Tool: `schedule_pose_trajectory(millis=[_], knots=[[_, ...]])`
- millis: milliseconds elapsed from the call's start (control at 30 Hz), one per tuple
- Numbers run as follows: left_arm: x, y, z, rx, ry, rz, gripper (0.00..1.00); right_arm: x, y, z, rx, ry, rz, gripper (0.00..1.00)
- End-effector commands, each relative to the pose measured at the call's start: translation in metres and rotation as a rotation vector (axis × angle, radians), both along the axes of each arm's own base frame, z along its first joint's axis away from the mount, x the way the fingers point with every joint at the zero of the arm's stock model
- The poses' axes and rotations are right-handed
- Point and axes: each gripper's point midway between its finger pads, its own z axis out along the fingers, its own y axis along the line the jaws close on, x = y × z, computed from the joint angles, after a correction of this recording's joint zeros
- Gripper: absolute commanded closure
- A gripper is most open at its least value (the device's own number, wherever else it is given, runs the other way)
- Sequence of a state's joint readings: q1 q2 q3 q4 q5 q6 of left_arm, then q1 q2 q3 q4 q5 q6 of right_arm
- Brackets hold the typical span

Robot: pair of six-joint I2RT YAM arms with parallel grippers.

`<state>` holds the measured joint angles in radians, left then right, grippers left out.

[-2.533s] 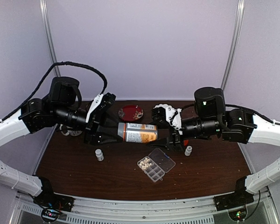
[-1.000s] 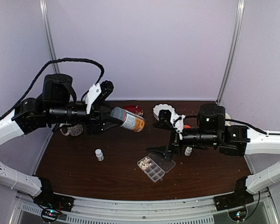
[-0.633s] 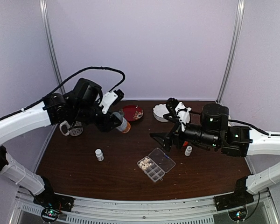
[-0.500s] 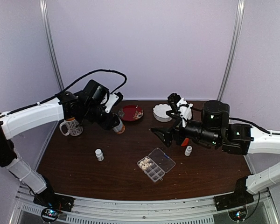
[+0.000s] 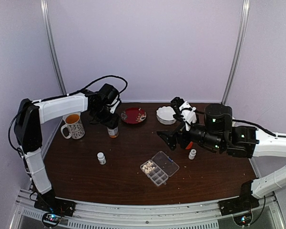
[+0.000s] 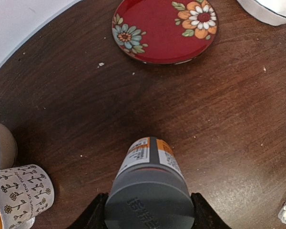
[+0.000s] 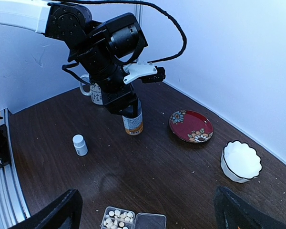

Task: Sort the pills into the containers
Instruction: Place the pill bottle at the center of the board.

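Orange and grey-capped, the pill bottle (image 7: 133, 124) is pinched upright by the left gripper (image 7: 126, 109) near the back left corner of the table (image 5: 86, 176), between mug (image 5: 74, 126) and red plate (image 5: 133, 115). Its base should be seated flat before the jaws are eased apart and raised straight up. The right gripper (image 5: 173, 123) is spread wide, empty. The pills (image 5: 148, 166) lie in a few cells of the open pill box (image 5: 160, 178) toward the front edge. Earlier, the bottle was held sideways in mid-air between both arms.

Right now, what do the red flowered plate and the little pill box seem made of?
Red plate: probably glazed ceramic, glossy, with painted flowers. Pill box: clear plastic by the look; the dark table shows through its lid.
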<state>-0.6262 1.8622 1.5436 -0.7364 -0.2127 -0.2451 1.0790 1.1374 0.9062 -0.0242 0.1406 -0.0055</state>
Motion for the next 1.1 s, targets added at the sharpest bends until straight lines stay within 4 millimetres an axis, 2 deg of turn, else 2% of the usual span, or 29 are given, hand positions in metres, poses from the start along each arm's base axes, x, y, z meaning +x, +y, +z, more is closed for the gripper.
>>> schedule_pose_trajectory(millis=[0,200,333,367,467,533,667,800,900,1067], knots=[[0.012,0.000,0.004,-0.031,0.011,0.027,1.00,0.009,-0.011,-0.010,-0.046,-0.009,-0.061,0.00],[0.016,0.000,-0.009,-0.035,0.048,0.031,0.98,0.012,-0.011,-0.016,-0.057,-0.003,-0.078,0.00],[0.016,0.000,-0.016,-0.037,0.071,0.029,0.90,0.012,-0.011,-0.016,-0.057,-0.003,-0.080,0.00],[0.016,0.000,-0.017,-0.039,0.076,0.033,0.85,0.012,-0.011,-0.016,-0.058,-0.004,-0.080,0.00],[0.014,-0.001,-0.018,-0.047,0.089,0.034,0.57,0.012,-0.012,-0.016,-0.061,-0.008,-0.079,0.00],[0.012,-0.004,-0.015,-0.064,0.100,0.023,0.44,0.011,-0.012,-0.014,-0.058,-0.011,-0.075,0.00],[0.006,-0.006,-0.010,-0.069,0.126,-0.002,0.33,0.010,-0.013,-0.012,-0.049,-0.011,-0.071,0.00],[-0.003,-0.003,-0.003,-0.073,0.128,-0.018,0.14,0.007,-0.013,-0.012,-0.042,-0.005,-0.059,0.00],[-0.011,0.001,0.005,-0.084,0.113,-0.011,0.05,0.006,-0.013,-0.012,-0.034,-0.003,-0.055,0.00],[-0.030,0.014,0.015,-0.108,0.077,0.025,0.03,0.006,-0.015,-0.010,-0.022,0.000,-0.063,0.00]])
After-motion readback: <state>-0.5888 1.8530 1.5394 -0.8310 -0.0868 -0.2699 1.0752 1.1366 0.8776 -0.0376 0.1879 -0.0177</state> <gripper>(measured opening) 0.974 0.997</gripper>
